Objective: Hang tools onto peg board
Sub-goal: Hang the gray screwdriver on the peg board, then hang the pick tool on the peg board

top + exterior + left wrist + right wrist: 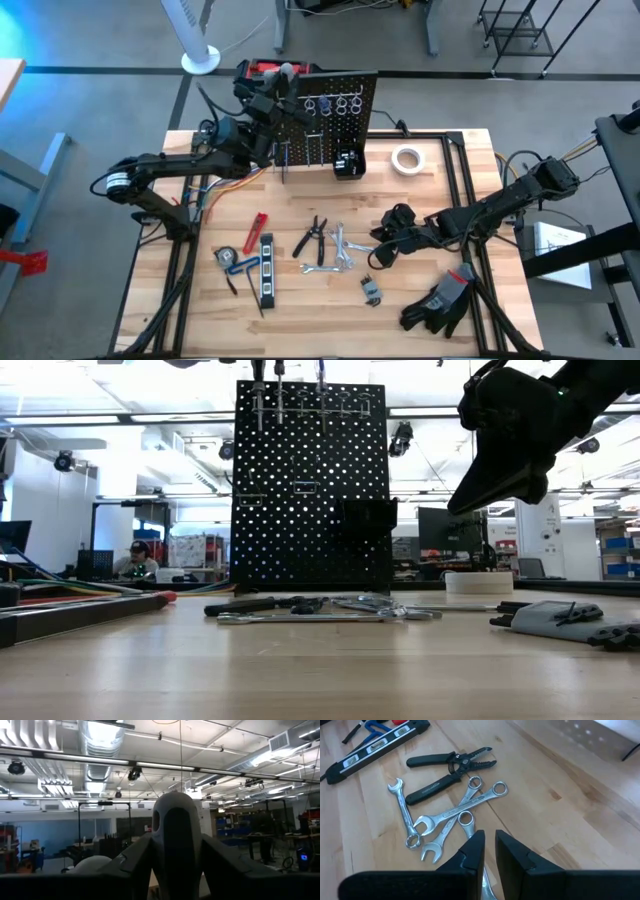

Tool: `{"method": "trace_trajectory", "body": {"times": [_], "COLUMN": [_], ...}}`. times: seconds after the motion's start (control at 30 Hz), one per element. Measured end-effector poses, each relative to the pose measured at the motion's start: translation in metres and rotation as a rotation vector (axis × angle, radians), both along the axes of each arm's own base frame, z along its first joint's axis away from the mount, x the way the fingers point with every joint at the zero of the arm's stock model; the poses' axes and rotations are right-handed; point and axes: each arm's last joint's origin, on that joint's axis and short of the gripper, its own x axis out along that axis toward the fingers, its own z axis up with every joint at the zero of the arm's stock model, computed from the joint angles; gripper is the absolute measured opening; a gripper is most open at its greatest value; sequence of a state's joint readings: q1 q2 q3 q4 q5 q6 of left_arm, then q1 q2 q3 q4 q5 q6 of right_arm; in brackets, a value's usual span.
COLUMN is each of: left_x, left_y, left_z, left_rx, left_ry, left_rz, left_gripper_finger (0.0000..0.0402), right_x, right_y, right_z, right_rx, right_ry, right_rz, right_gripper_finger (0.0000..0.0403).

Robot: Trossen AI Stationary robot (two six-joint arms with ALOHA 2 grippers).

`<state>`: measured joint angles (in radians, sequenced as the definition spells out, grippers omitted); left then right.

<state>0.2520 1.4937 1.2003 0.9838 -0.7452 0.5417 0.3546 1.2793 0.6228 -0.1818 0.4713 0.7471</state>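
Note:
The peg board (335,115) stands upright at the table's far edge, and several tools (279,395) hang through the hooks along its top. My left gripper (280,85) is raised at the board's upper left corner, shut on a grey-handled tool (176,835). Black pliers (447,767) and silver wrenches (445,817) lie flat in a heap at mid-table. My right gripper (489,847) hovers above the table just right of that heap, shut, with nothing seen in it. A small level (266,268) and red-handled and blue-handled tools (245,245) lie to the left. My left gripper has the tool's rounded grey handle (172,865) between its two fingers (137,857), one on either side. The handle end stands up past the fingertips. The gripper slants upward, and the rest of the tool is hidden behind the fingers.
A red-and-black box (262,70) sits behind the board's left end. A small black bin (348,162) hangs low on the board. A white tape roll (405,160) lies to the board's right and black gloves (438,302) at the near right. A small tool (372,290) lies near the middle.

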Motion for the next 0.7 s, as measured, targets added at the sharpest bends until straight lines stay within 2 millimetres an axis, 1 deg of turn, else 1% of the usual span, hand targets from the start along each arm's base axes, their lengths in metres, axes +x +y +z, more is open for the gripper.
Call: {"method": "trace_trajectory", "body": {"times": [0.27, 0.43, 0.57, 0.7], "left_x": [0.001, 0.002, 0.003, 0.003], "left_y": [-0.004, -0.007, -0.013, -0.024], "left_z": [0.000, 0.001, 0.011, 0.027], "left_rx": [-0.004, -0.004, 0.009, 0.056], "left_ry": [0.002, -0.001, 0.006, 0.042], "left_rz": [-0.009, -0.019, -0.025, -0.013], "left_gripper_finger": [0.0151, 0.0152, 0.0152, 0.0153], "right_x": [0.000, 0.000, 0.000, 0.000], "right_y": [0.000, 0.000, 0.000, 0.000], "right_z": [0.000, 0.000, 0.000, 0.000], "right_rx": [0.001, 0.002, 0.003, 0.003], "right_ry": [-0.003, -0.004, -0.006, -0.007], "right_rz": [0.000, -0.001, -0.001, -0.001], "right_gripper_finger": [0.0033, 0.0035, 0.0033, 0.0029]}}
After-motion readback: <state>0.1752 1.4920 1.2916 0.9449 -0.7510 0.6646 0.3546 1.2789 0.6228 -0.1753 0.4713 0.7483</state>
